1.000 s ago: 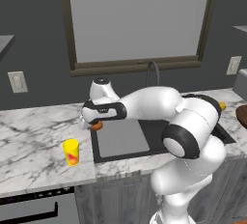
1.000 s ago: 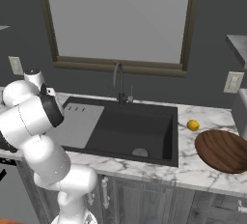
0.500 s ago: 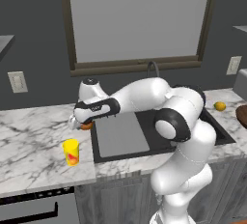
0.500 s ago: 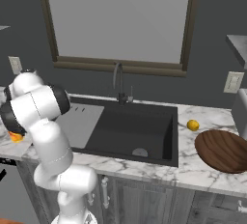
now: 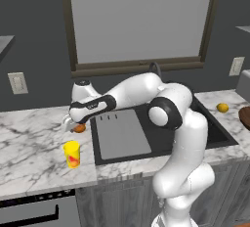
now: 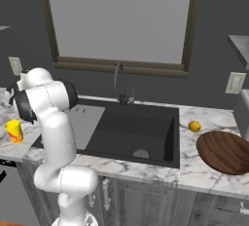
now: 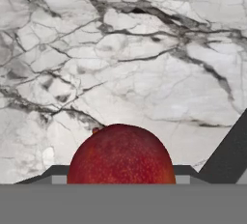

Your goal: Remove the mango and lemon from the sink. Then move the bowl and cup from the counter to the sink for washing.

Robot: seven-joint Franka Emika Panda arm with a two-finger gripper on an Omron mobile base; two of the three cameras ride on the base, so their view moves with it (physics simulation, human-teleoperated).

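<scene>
White marble counter (image 5: 34, 147) lies left of the sink (image 5: 122, 133), under the gripper (image 5: 73, 125). Its jaws stand fairly wide, clasping the mango (image 7: 120, 154) between them just above the marble, near the cup (image 5: 72, 154).

A: Which parts of the mango (image 7: 120, 154) are hidden?
B: In the hand view its lower part is cut off at the bottom, so its contact with the counter (image 7: 144, 63) cannot be judged. In the left base view the end effector (image 5: 72, 124) covers only its top.

A: And the bowl (image 6: 224, 152)?
B: Its right side is cut by the edge of the right base view; in the left base view a brown sliver shows at the right edge.

A: The sink (image 6: 141, 132)?
B: The arm covers part of its basin in the left base view.
</scene>
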